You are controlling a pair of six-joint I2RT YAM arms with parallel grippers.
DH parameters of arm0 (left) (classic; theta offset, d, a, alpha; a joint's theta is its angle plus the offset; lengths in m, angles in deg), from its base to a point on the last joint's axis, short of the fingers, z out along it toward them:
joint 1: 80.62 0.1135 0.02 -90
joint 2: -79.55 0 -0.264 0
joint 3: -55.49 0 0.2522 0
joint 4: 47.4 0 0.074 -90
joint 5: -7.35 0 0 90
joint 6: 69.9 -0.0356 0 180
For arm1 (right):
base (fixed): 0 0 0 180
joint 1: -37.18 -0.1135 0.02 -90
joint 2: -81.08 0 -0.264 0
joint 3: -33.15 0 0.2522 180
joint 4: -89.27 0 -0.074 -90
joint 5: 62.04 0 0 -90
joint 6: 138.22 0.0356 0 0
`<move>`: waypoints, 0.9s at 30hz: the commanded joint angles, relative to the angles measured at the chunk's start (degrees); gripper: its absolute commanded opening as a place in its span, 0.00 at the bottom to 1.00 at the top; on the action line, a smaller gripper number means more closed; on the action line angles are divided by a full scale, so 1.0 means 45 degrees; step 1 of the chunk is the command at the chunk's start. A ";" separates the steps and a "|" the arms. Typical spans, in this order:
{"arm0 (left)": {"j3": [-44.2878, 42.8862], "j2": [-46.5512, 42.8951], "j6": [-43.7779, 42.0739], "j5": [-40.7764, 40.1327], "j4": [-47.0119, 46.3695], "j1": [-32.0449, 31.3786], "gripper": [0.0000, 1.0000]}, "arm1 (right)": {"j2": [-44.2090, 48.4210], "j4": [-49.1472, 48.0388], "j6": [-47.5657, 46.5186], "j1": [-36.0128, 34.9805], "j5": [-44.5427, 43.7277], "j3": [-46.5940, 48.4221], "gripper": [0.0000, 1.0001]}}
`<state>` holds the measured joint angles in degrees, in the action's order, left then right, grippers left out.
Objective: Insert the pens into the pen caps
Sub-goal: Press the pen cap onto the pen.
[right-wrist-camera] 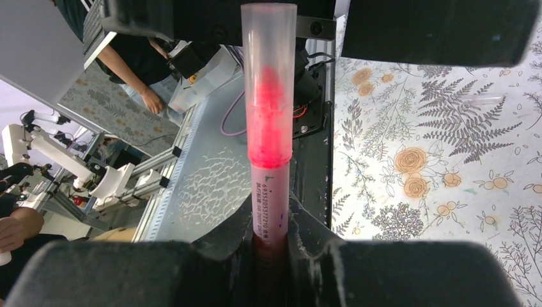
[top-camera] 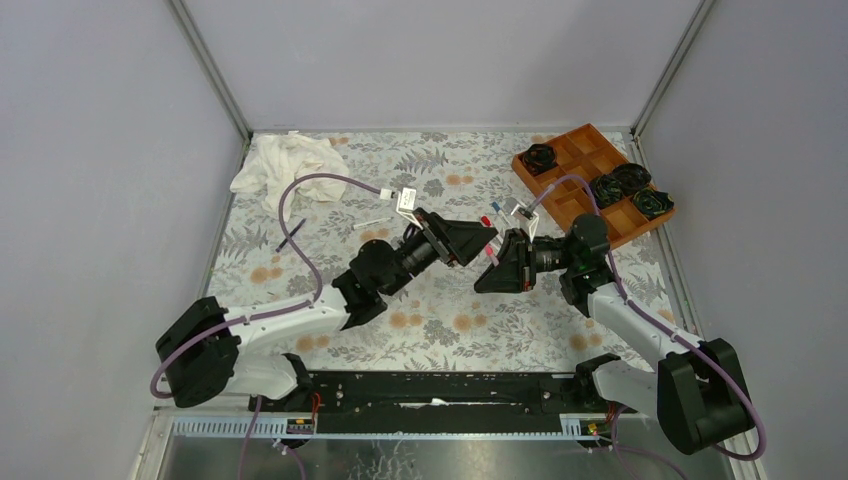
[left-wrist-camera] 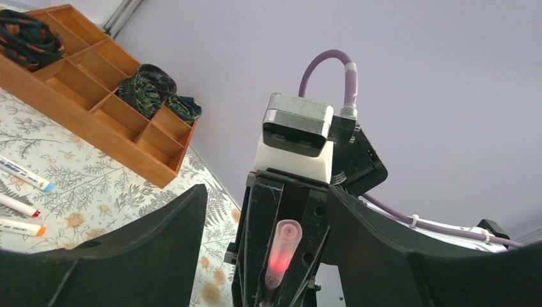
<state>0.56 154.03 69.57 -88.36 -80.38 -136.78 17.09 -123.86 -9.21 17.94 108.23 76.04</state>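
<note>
You have four rosettes (top-camera: 605, 188), one tray (top-camera: 585, 140), one cloth (top-camera: 285, 165), three pens (left-wrist-camera: 25, 174) by the tray, two more near the cloth, and one capped pen (right-wrist-camera: 268, 192).

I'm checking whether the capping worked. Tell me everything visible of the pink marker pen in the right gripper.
The pink marker pen has a slim white plastic-looking barrel with small printed text. A translucent pink cap sits over its upper end, the pink tip showing through. The right gripper, shut on it, clamps the barrel's lower part, so the pen stands straight out of it. The open left gripper flanks the cap's far end; whether it touches is unclear.
</note>
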 commanded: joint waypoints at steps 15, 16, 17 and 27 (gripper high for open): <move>-0.0359 0.0969 0.0704 0.1212 -0.1559 0.0100 0.00 | 0.0098 0.2312 -0.1720 -0.0118 -0.0053 0.0627 0.00; -0.0287 0.0991 0.0764 0.1212 -0.1677 0.0098 0.00 | 0.0098 0.2718 -0.2071 -0.0118 -0.0087 0.0729 0.00; -0.0183 0.1013 0.0844 0.1212 -0.1756 0.0088 0.00 | 0.0098 0.3135 -0.2350 -0.0118 -0.0118 0.0846 0.00; 0.0257 0.1761 0.0202 -0.0398 -0.2232 -0.1738 0.00 | -0.0201 0.8202 -0.6024 -0.0079 -0.1238 0.2671 0.00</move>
<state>1.83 159.53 71.43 -90.85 -89.06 -139.01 16.74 -92.43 -29.06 17.83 107.71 83.43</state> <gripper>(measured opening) 0.165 0.193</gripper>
